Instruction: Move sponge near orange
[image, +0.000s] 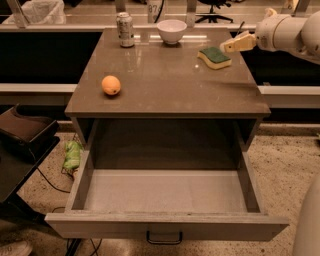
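The top (170, 85) is a smooth grey-brown slab with a soft sheen. It sits on a cabinet whose drawer (165, 225) is pulled fully out, showing a bare, pale floor and a dark metal handle (164, 239) on its front. The ground (285, 160) around it is speckled and stony. A long counter runs behind, under glass through which chair legs show.

The gripper (231, 46) reaches in from the right on a white arm (287, 32), its pale tip over the top's far right corner. Whether it is open or closed I cannot tell. The sponge (214, 56) lies flat just left of and below the tip, near it; touching or not, I cannot say. It is wavy-edged, yellow below and dark green above. The orange (111, 85), round and bright, sits well to the gripper's left and nearer the drawer, well apart from the sponge. A white bowl (171, 31) stands left of the gripper at the back edge, and a shiny can (125, 30) farther left still.

The arm is cut off at the right edge. A white rounded shape (307, 225) at the lower right is also cropped, and I cannot name it. Something green and crumpled (72, 155) lies on the ground far left of the drawer, beside dark furniture (25, 132) that is only partly seen.
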